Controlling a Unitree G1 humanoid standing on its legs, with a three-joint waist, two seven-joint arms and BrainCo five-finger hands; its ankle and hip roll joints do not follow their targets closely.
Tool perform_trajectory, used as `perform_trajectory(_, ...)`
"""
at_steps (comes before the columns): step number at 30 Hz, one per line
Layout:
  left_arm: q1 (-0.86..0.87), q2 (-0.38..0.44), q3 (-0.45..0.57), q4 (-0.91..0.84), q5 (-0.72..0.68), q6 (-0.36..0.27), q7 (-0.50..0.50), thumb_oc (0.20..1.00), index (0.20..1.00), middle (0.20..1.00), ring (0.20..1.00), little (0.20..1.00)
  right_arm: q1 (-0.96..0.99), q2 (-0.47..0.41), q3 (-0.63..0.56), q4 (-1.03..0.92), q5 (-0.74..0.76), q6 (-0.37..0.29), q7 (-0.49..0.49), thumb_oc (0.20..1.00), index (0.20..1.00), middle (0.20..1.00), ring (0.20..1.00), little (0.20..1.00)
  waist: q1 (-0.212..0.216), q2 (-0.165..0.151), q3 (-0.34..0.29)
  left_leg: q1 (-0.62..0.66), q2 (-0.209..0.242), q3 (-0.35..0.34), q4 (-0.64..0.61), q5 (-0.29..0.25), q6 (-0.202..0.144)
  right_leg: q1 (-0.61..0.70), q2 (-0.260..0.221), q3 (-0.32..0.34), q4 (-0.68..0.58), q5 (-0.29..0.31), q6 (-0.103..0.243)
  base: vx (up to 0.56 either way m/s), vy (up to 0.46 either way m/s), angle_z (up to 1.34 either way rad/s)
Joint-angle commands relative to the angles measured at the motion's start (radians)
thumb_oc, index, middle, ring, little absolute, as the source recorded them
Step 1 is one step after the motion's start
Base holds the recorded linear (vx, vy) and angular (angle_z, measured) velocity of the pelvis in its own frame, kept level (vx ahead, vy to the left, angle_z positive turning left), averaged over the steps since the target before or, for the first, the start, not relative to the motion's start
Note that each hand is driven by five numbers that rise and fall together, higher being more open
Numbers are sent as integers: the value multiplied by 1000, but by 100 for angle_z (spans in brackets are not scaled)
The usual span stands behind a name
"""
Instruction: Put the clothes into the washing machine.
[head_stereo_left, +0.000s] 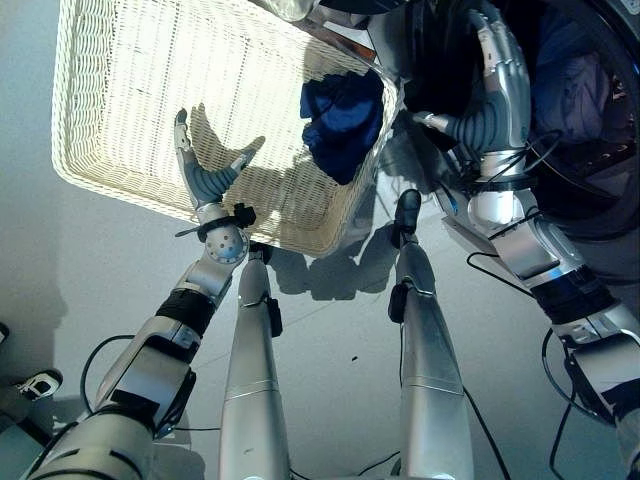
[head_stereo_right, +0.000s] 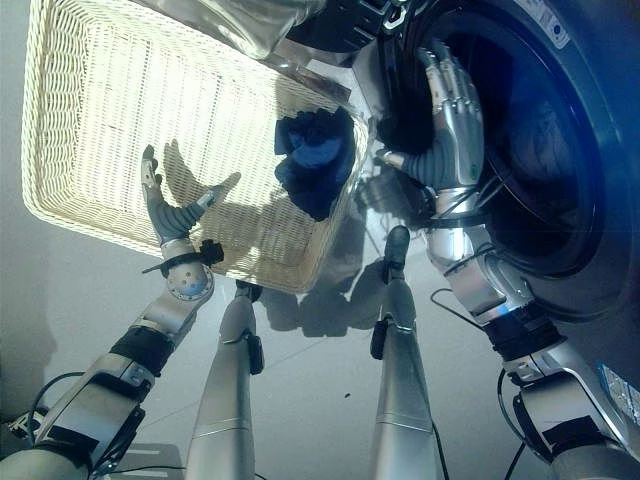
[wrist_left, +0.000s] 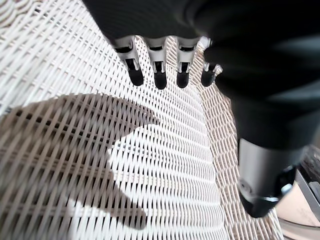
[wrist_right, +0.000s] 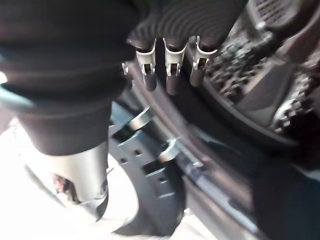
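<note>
Washing machine (head_stereo_right: 560, 150) cut by frame edge; drum contents dark, indistinct; basket (head_stereo_left: 120, 150) top cropped.

Colours and patterns of the laundry scene.
Basket (head_stereo_left: 130, 90): cream-white open wicker weave, crossed by dark shadow. Garment (head_stereo_left: 345, 120) in the basket: deep navy blue, plain. Washing machine (head_stereo_right: 560, 150): dark blue-black drum opening; clothes inside (head_stereo_left: 580, 85) muted purple-blue. Floor (head_stereo_left: 330, 340): plain pale grey. Left hand (head_stereo_left: 205, 170) and right hand (head_stereo_left: 495, 95): silver fingers, dark tips.
</note>
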Motion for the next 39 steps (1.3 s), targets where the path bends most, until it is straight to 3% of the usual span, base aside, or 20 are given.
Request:
perform_trajectory(1,17,-1,39,-72,55,-5,25,1000,1000,1000,1000,1000,-12,-45,33,-99,-31,-92,61,1000,1000,1000,1000,1000,2,19,-24,-12,-77,2,-5,1,80,40,70,-81,28,-27,42,0,0,0)
perform_trajectory(10,2,0,34,-67,46,-6,16,1000,1000,1000,1000,1000,-76,-47,129,-127,4,-132,210,1000,1000,1000,1000,1000,12,20,-24,-26,-80,-2,-4,19,79,32,63,-92,26,-18,38,0,0,0)
perform_trajectory(17,-17,5,18,-61,27,4,8,1000,1000,1000,1000,1000,-126,-41,208,-105,17,-118,288,1000,1000,1000,1000,1000,21,21,-24,-27,-81,-4,-2,25,75,35,61,-97,25,-18,35,0,0,0)
perform_trajectory(30,-89,7,-34,-3,-12,8,-11,1000,1000,1000,1000,1000,-265,22,357,188,-3,8,260,1000,1000,1000,1000,1000,50,35,-24,-22,-88,-15,11,24,75,41,49,-115,35,-21,34,0,-2,1)
perform_trajectory(39,-149,-3,-85,55,-46,-9,-15,1000,1000,1000,1000,1000,-346,80,457,484,49,159,244,1000,1000,1000,1000,1000,69,54,-24,-27,-95,-16,13,25,77,36,42,-126,39,-17,28,3,-6,2)
